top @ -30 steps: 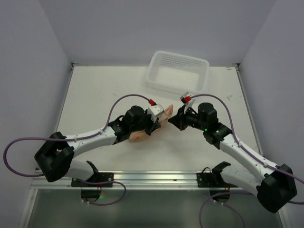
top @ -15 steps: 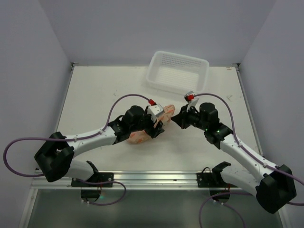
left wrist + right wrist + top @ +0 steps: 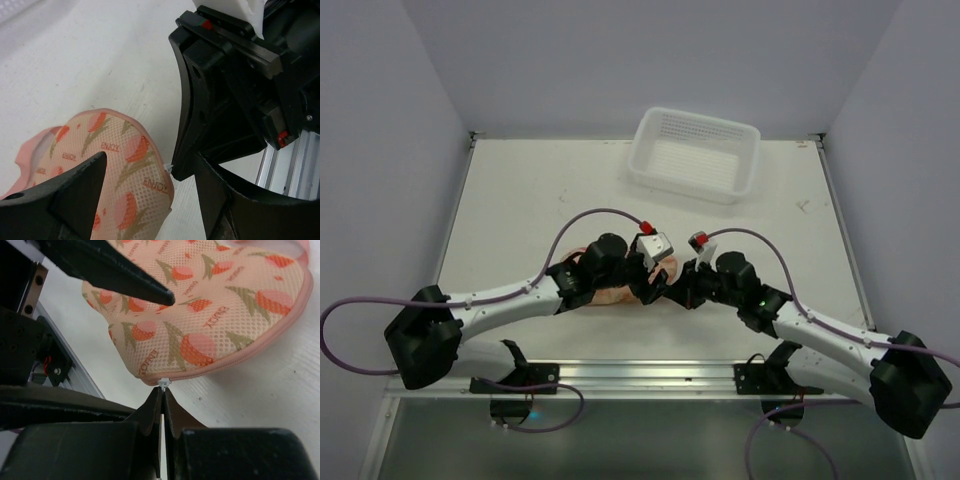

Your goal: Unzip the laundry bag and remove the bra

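The peach laundry bag with red-orange prints lies with one end raised off the table, its pink zipper edge facing my right gripper. My right gripper is shut on the small white zipper pull at the bag's near edge. My left gripper hangs open over the same end of the bag, one finger above the fabric and one beside the right gripper. In the top view the bag is mostly hidden under the left gripper, with the right gripper just to its right. The bra is out of view.
A white lattice basket stands at the back of the table. The aluminium rail along the table's near edge lies close behind both grippers. The two gripper heads are almost touching.
My left gripper has let go of the bag and now stands open. Both arms and the bag have shifted toward the near edge, and the right gripper has closed in on the bag's near end.
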You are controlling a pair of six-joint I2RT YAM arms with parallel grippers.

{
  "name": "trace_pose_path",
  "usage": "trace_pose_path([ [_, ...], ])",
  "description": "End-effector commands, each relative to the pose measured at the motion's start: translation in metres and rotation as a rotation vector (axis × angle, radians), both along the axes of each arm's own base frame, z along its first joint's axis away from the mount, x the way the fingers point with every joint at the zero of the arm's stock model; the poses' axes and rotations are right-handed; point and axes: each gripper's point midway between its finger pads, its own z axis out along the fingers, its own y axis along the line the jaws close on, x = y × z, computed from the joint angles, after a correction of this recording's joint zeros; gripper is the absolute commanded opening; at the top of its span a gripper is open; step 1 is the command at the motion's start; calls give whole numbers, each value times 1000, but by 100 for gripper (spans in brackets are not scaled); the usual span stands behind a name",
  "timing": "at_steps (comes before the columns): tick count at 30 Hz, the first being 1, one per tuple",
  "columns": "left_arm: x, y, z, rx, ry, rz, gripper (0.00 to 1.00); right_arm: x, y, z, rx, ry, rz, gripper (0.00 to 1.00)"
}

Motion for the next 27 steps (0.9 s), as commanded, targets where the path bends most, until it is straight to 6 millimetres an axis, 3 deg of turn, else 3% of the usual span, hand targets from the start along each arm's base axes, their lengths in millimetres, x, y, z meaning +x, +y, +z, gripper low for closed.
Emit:
trace_pose_path([
  [1, -9, 9, -29, 92, 30, 11, 73, 16, 6, 10, 69, -17, -85, 0],
  [4, -11, 16, -41, 112, 49, 34, 73, 15, 4, -12, 42, 17, -101, 0],
  [13, -11, 29, -50, 148, 62, 89, 74, 12, -1, -31, 56, 16, -118, 0],
  [19, -12, 22, -69, 234, 58, 75, 74, 10, 2, -25, 87, 7, -104, 0],
  [23, -1, 24, -78, 289, 29, 131, 73, 7, 4, -19, 112, -2, -90, 0],
  [27, 0, 20, -83, 302, 22, 138, 65, 5, 3, -15, 116, -9, -89, 0],
])
